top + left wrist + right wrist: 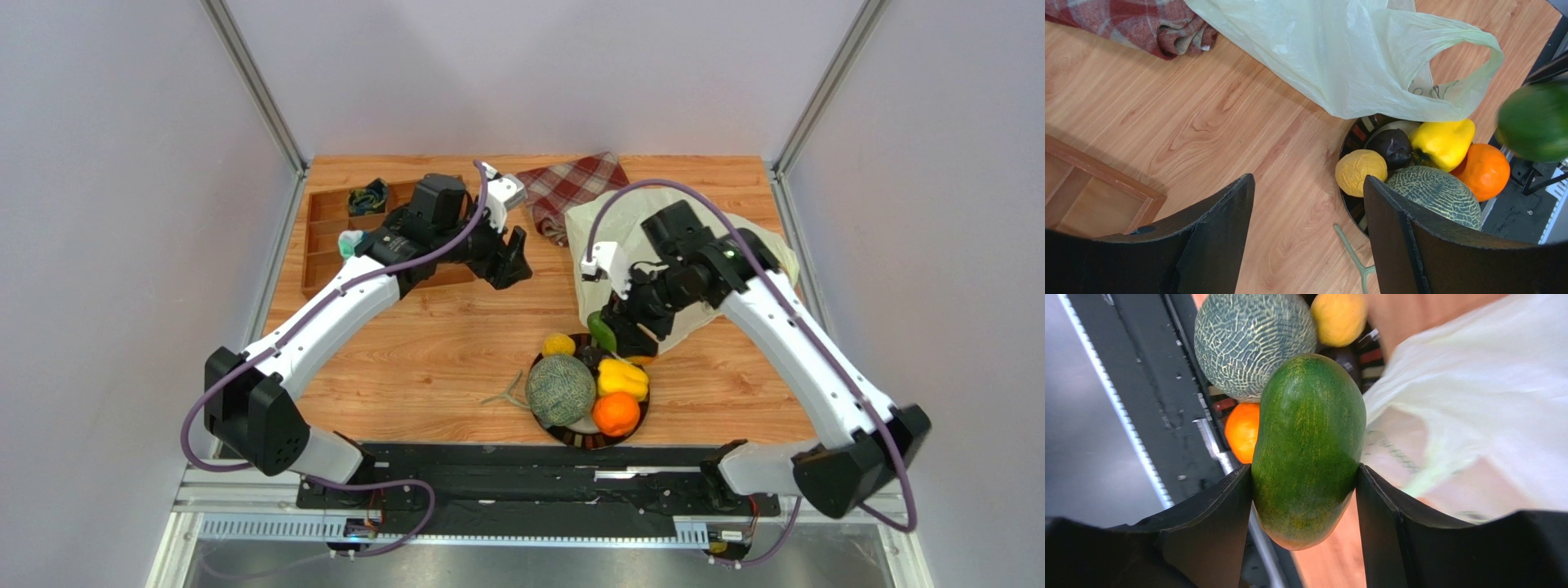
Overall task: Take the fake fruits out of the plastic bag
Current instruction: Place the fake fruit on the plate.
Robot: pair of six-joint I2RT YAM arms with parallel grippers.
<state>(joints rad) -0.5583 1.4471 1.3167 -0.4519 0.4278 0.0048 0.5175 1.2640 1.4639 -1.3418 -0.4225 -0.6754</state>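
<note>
Mango (1309, 450), green with an orange tinge at one end, sat clamped lengthwise between the fingers of the right end effector (1304, 471), held in the air just beside the bag (1475, 386) and above the far edge of the plate (586, 441). From above, that end effector (620, 328) hung between the bag (613, 227) and the plate, with the mango (600, 328) showing as a green patch under it. The bag lay crumpled on the worktop (417, 343), one loop handle reaching toward the plate. On the plate lay the melon (561, 390), citrus (559, 346), pepper (622, 376) and orange (616, 413), packed close and touching; the left wrist view also showed a dark piece (1392, 147) tucked between the citrus and the pepper. A thin green stem (505, 395) lay on the wood just left of the plate. The left end effector (1309, 184) hung with its jaws apart and nothing between them, over bare wood between the tray (325, 233) and the bag, near the plaid cloth (570, 184) at the far edge.
</note>
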